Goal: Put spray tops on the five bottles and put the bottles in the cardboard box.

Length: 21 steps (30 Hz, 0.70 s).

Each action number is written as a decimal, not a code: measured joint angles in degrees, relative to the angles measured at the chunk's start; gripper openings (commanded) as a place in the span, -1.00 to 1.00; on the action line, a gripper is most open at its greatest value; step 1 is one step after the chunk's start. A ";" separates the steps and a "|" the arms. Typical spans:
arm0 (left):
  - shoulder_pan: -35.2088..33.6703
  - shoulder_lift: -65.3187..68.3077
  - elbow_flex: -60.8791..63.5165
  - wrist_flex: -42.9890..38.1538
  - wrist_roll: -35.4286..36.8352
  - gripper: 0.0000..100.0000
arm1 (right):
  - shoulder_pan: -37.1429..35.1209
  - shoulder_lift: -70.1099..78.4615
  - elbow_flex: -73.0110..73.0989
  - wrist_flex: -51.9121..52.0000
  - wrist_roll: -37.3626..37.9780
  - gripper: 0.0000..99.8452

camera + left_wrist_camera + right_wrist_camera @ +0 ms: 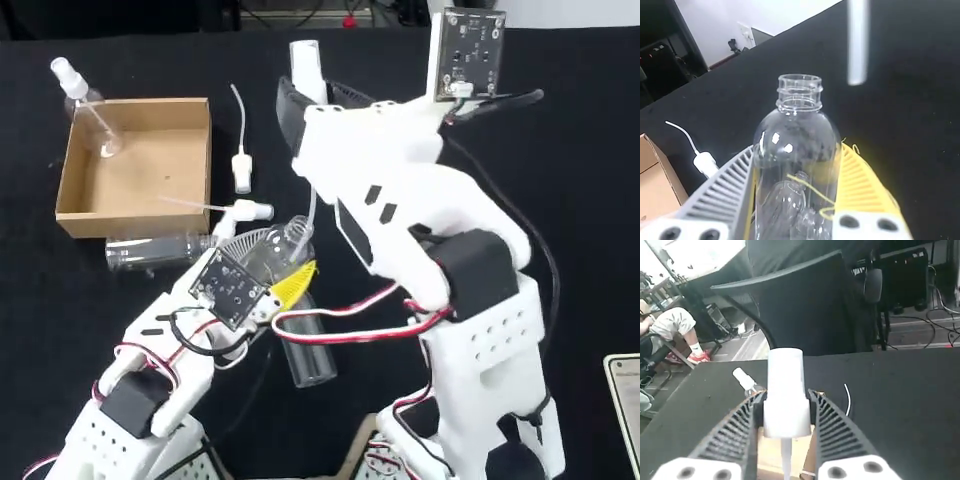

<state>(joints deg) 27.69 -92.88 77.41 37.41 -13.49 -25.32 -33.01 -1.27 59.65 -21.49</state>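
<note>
My left gripper (280, 252) is shut on a clear, uncapped bottle (290, 238), which it holds tilted above the table; in the left wrist view the bottle (797, 165) sits between the grey and yellow fingers, its mouth bare. My right gripper (315, 90) is shut on a white spray top (305, 58) higher up. The top's thin tube (857, 40) hangs just above and beside the bottle's mouth, outside it. In the right wrist view the spray top (786, 400) stands upright between the fingers. The cardboard box (75, 215) lies at the left with one capped bottle (88, 110) leaning in it.
A bare bottle (155, 250) lies along the box's near wall. Another bare bottle (305, 352) lies under the left arm. Two loose spray tops (242, 165) (247, 210) lie right of the box. A card (625, 390) sits at the right edge.
</note>
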 measured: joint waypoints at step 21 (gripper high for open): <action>0.26 0.00 0.00 0.00 0.00 -0.81 | 19.87 -2.37 9.93 8.53 10.73 -0.98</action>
<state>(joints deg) 27.96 -92.88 77.41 37.41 -13.49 -5.45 -35.38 8.66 68.18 -10.77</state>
